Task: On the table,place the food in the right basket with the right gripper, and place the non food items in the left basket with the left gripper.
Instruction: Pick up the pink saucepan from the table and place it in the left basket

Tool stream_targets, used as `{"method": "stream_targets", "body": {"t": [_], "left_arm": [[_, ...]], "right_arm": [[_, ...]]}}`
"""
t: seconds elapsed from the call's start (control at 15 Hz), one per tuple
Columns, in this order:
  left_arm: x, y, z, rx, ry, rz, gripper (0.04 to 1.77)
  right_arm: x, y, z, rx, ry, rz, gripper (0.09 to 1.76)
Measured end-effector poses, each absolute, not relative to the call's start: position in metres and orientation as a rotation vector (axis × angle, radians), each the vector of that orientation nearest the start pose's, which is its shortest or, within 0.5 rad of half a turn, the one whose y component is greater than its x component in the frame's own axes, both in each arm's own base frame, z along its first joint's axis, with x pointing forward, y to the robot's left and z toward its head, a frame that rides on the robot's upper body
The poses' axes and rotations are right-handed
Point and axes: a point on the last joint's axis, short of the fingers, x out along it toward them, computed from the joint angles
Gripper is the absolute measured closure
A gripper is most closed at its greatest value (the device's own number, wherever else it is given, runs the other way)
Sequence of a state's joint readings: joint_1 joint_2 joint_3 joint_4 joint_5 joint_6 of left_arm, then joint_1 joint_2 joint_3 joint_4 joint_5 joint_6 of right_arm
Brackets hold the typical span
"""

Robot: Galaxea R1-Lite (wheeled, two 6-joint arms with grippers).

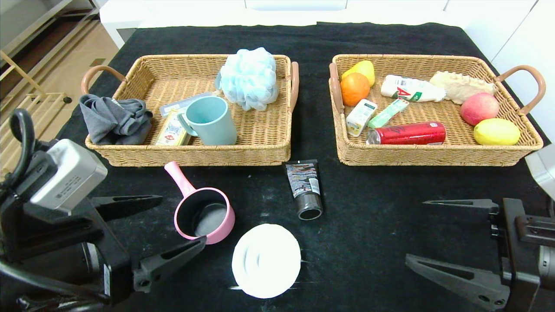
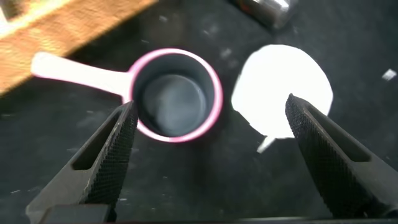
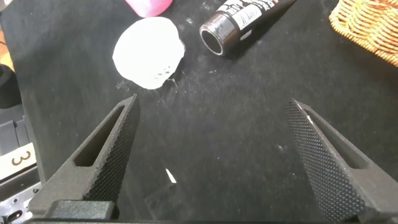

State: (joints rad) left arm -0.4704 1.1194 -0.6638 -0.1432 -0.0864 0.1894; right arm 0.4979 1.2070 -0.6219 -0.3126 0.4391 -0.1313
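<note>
Three non-food items remain on the table (image 1: 373, 225): the pink pot (image 1: 204, 215), the white ridged disc (image 1: 266, 260) and the black tube (image 1: 305, 187), all near of the left basket (image 1: 260, 149). No food is left loose; the red soda can (image 1: 407, 133), drink carton (image 1: 360, 117) and candy stick (image 1: 388, 113) lie in the right basket (image 1: 433, 152), so that half looks done. The left gripper (image 1: 171, 227) hangs released just beside the pot, holding nothing. The right gripper (image 1: 451, 236) waits released and empty at near right.

Pink pot (image 1: 204, 214) beside left pincer (image 1: 182, 222)
</note>
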Motion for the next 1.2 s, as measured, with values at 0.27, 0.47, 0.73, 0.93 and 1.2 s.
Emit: {"method": "stream_targets", "body": {"t": [0.27,0.47,0.73,0.93,1.2], "left_arm": [[0.142,-0.071,0.240,0.229,0.301,-0.424,0.09],[0.145,-0.074,0.253,0.078,0.421,-0.347,0.09],[0.145,-0.076,0.270,-0.055,0.646,-0.245,0.09],[0.153,-0.081,0.274,-0.061,0.679,-0.228,0.09],[0.167,-0.084,0.265,-0.050,0.724,-0.192,0.09]], "right_arm": [[0.151,0.093,0.219,-0.130,0.225,0.944,0.15],[0.152,0.093,0.219,-0.130,0.227,0.941,0.15],[0.152,0.095,0.218,-0.132,0.231,0.949,0.15],[0.152,0.096,0.217,-0.134,0.233,0.953,0.15],[0.151,0.098,0.214,-0.139,0.244,0.966,0.15]]}}
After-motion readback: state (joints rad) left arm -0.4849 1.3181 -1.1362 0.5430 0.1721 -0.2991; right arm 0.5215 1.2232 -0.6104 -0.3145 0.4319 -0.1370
